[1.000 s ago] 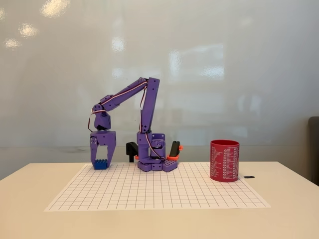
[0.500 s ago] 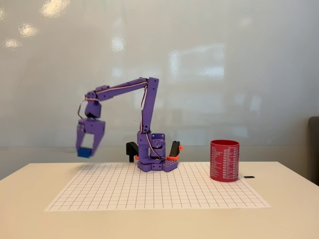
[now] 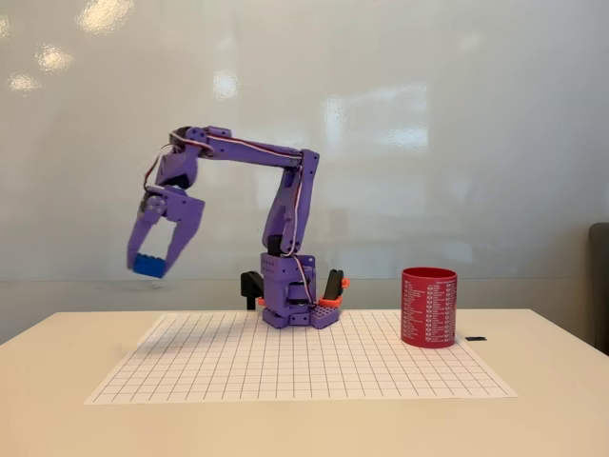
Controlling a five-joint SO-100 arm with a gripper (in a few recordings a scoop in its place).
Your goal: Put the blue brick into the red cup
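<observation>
The purple arm reaches out to the left in the fixed view, and its gripper (image 3: 147, 266) hangs well above the table, tilted to the left. The gripper is shut on the blue brick (image 3: 147, 264), which sits between the fingertips. The red cup (image 3: 428, 307) with rows of white print stands upright on the right side of the grid sheet, far to the right of the gripper and lower than it.
A white grid sheet (image 3: 295, 367) covers the middle of the pale table. The arm's purple base (image 3: 297, 303) stands at the sheet's back edge with black and orange parts beside it. A small dark object (image 3: 476, 338) lies right of the cup.
The gripper took the blue brick off the sheet at the left and has risen steadily with it, tilting further left; the arm's upper link has leaned right. The cup has not moved.
</observation>
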